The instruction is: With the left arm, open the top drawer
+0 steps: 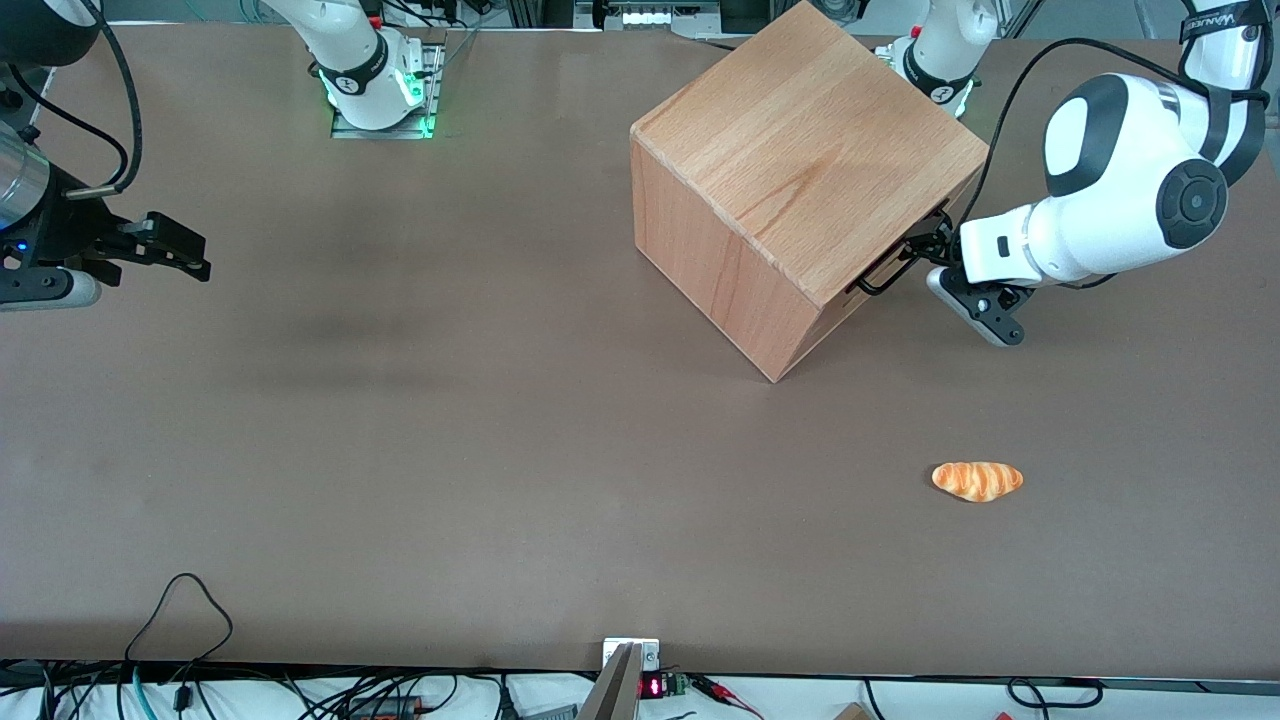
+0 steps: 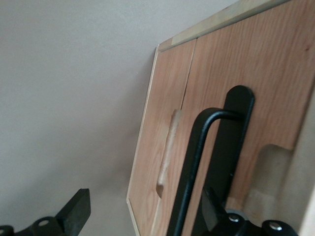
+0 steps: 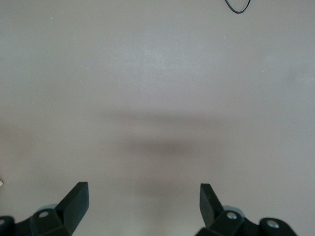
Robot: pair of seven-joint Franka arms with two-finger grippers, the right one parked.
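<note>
The cube-shaped wooden cabinet stands on the table, turned at an angle, its front facing the working arm's end of the table. The top drawer looks flush with the cabinet front. Its thin black bar handle stands out from the front. The white left arm reaches in from that end. Its black gripper is right at the drawer front and open. The handle bar runs between the two fingers, close beside one fingertip, while the other fingertip is well apart over the table.
A small orange bread roll lies on the brown table, nearer the front camera than the cabinet. Cables hang along the table's front edge. The arm bases stand at the table's back edge.
</note>
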